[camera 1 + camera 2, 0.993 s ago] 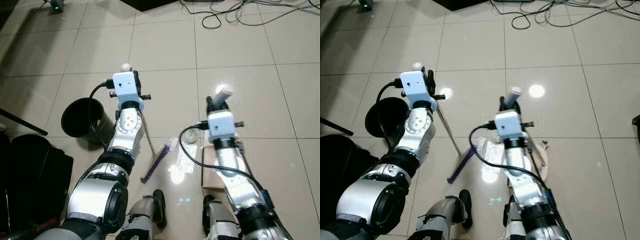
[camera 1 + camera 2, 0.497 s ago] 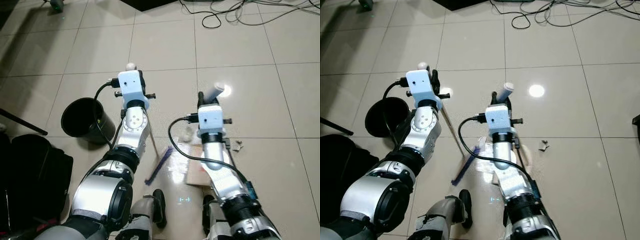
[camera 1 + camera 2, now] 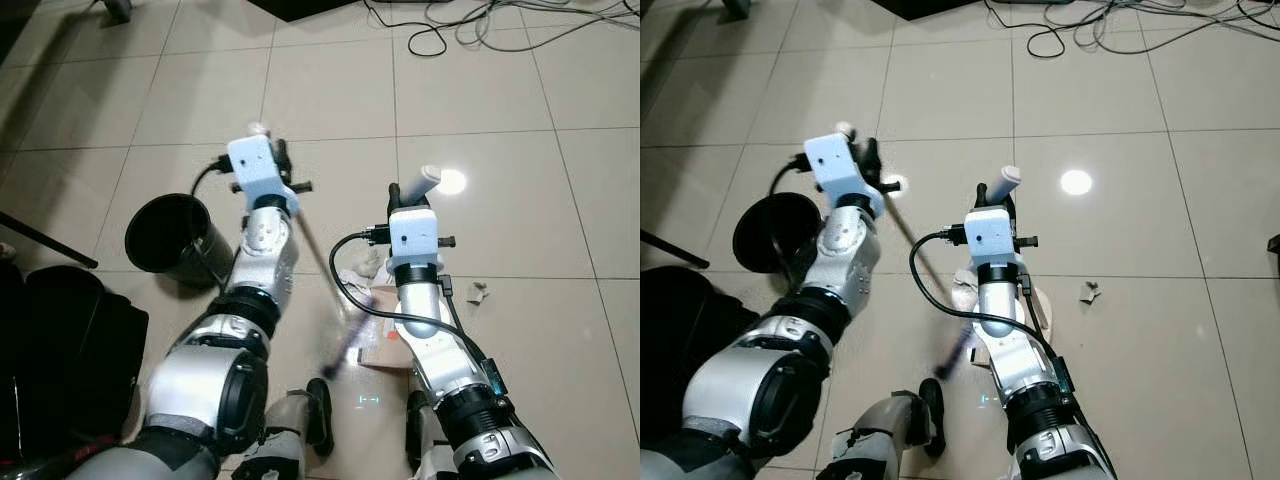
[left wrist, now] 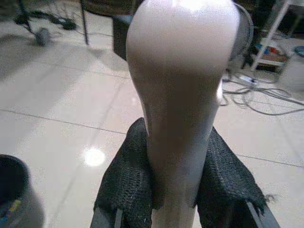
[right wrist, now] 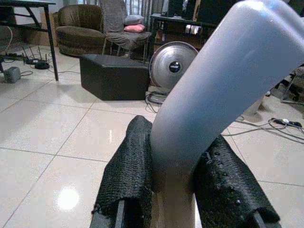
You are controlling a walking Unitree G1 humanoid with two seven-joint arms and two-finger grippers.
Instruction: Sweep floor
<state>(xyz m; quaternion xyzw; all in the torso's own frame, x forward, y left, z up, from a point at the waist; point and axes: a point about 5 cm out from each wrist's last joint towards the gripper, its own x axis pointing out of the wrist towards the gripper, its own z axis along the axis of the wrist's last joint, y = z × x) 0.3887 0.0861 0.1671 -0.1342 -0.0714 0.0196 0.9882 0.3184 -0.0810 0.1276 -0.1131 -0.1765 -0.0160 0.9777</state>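
Note:
My left gripper (image 3: pixel 275 160) is shut on the top of a broom handle (image 4: pixel 183 95), black pads (image 4: pixel 128 185) on both sides. The thin shaft (image 3: pixel 315 250) slants down and right to a blurred purple brush head (image 3: pixel 343 352) at the floor. My right gripper (image 3: pixel 410 192) is shut on the pale curved dustpan handle (image 5: pixel 223 85). The tan dustpan (image 3: pixel 385 345) lies on the tiles beside the brush. Crumpled white paper (image 3: pixel 360 265) sits by the pan's far edge. A small scrap (image 3: pixel 478 292) lies on the tile to the right.
A black bin (image 3: pixel 165 232) stands on the left, close to my left arm. A black bag (image 3: pixel 60 340) lies at the near left. Cables (image 3: pixel 450 25) trail across the far tiles. My feet (image 3: pixel 318 415) are just below the brush.
The broom shaft has tilted and its brush head has swung right toward the dustpan, now blurred. My right arm with the dustpan has shifted left.

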